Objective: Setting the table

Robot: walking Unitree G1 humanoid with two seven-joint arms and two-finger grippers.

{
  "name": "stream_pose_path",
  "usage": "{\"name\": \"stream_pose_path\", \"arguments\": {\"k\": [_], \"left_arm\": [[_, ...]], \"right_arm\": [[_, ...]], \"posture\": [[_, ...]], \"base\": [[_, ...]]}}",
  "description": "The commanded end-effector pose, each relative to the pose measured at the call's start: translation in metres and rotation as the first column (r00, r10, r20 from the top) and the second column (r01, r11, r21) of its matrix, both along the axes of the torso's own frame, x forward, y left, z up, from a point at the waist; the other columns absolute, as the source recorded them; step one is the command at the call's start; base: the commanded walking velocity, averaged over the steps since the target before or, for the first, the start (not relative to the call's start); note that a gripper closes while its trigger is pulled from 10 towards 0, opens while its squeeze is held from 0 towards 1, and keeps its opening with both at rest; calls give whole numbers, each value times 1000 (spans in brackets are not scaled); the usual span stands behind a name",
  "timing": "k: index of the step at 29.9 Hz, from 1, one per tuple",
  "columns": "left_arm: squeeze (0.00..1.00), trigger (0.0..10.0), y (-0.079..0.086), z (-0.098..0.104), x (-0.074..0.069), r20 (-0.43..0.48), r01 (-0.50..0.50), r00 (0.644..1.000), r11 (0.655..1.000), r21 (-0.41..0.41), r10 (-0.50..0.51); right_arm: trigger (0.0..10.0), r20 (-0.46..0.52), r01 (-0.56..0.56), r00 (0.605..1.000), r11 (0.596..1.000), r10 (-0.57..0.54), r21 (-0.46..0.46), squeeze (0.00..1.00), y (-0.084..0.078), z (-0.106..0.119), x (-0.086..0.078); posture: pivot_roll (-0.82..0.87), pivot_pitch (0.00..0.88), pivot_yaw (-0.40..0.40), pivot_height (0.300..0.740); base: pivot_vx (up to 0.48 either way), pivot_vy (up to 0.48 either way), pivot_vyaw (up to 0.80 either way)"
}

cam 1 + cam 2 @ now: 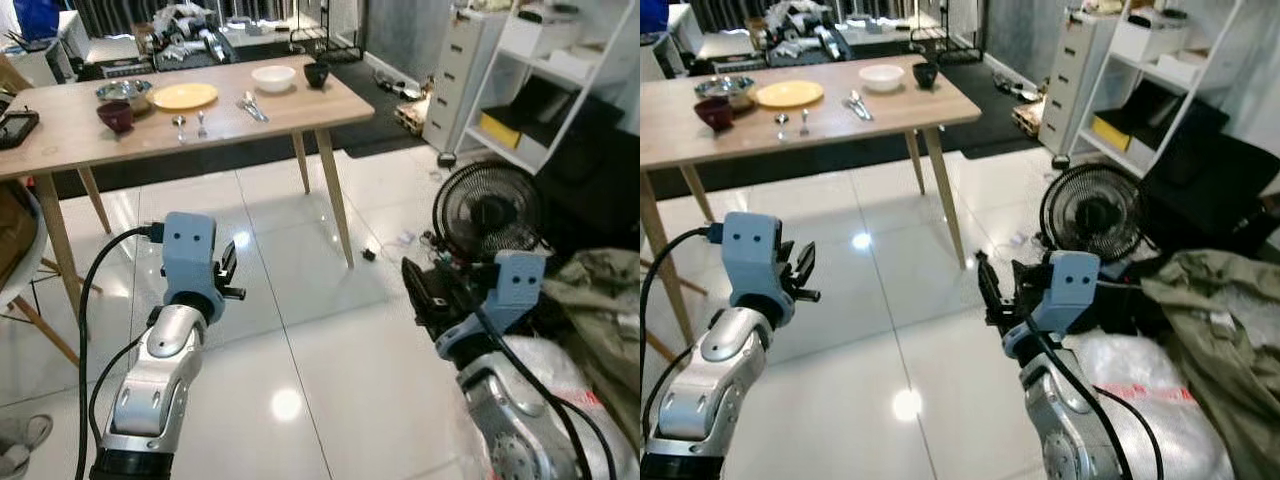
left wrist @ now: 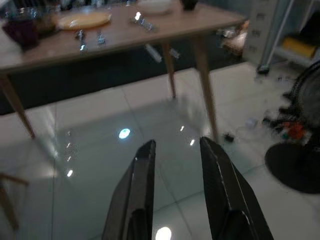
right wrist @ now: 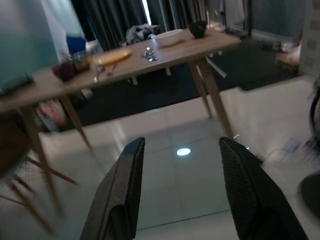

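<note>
A wooden table (image 1: 60, 135) stands ahead on my left, some way off. On it lie a yellow plate (image 1: 183, 96), a steel bowl (image 1: 123, 92), a dark red bowl (image 1: 115, 116), a white bowl (image 1: 273, 78), a dark cup (image 1: 316, 74), a spoon and fork (image 1: 190, 124), and more cutlery (image 1: 252, 108). Both arms are raised over the white tiled floor, short of the table. My left gripper (image 2: 176, 145) is open and holds nothing. My right gripper (image 3: 182, 142) is open too, with nothing between its fingers.
A black floor fan (image 1: 487, 213) stands at the right with small clutter around its base. Behind it are a white shelf unit (image 1: 560, 70) and a drawer cabinet (image 1: 455, 70). A heap of cloth and plastic (image 1: 600, 300) lies at my right. A chair (image 1: 20, 270) sits at the left edge.
</note>
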State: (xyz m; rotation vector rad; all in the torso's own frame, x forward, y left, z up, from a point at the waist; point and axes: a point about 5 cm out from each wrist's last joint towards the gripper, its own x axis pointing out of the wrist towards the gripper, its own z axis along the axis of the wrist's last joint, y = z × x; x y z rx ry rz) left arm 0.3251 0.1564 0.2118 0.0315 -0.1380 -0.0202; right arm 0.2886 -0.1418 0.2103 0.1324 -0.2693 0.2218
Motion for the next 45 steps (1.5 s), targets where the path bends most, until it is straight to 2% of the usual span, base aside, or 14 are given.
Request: {"name": "stream_pose_path", "arguments": {"k": [1, 3, 6, 9, 13, 15, 22, 29, 45], "left_arm": [[0, 10000, -3, -5, -1, -17, 23, 1000, 1000, -8, -23], [0, 10000, -8, -5, -2, -15, 56, 998, 998, -13, -56], [0, 10000, -13, -5, -2, -15, 83, 996, 996, -13, -84], [0, 10000, -23, -7, -4, -22, 130, 991, 991, -19, -131], [0, 10000, -30, -9, -6, -24, 151, 988, 988, -13, -152], [0, 10000, -32, -9, -6, -21, 153, 988, 988, -11, -154], [0, 10000, -31, -10, -6, -17, 146, 989, 989, -6, -147], [0, 10000, -30, -10, -6, -15, 142, 990, 990, -7, -142], [0, 10000, -29, -11, -6, -15, 136, 991, 991, -3, -136]], "right_arm": [[10000, 64, 75, 996, 988, -67, -132, 0, -3, 5, 0], [10000, 110, 148, 986, 962, -125, -230, 0, -7, 8, 2], [10000, 124, 189, 979, 947, -162, -261, 0, -11, 7, 4], [10000, 98, 230, 972, 942, -212, -243, 0, -15, 2, 10], [10000, 32, 201, 980, 963, -199, -181, 0, -10, -8, 15], [10000, 1, 174, 985, 976, -175, -133, 0, -5, -12, 17], [10000, -24, 156, 987, 985, -158, -77, 0, -3, -14, 20], [10000, -61, 172, 983, 985, -171, 11, 0, -10, -14, 22], [10000, -61, 166, 985, 986, -163, 36, 0, -10, -12, 23]], "posture": [[59, 108, 115, 740], [59, 109, 114, 740], [59, 109, 114, 740], [57, 109, 113, 740], [61, 107, 110, 740], [65, 107, 104, 740], [62, 107, 100, 740], [60, 109, 98, 740], [61, 111, 96, 740]], "base": [[480, 0, 0], [480, 0, 0], [480, 0, 0], [480, 0, 0], [480, 0, 0], [480, 0, 0], [480, 0, 0], [480, 0, 0], [480, 0, 0]]}}
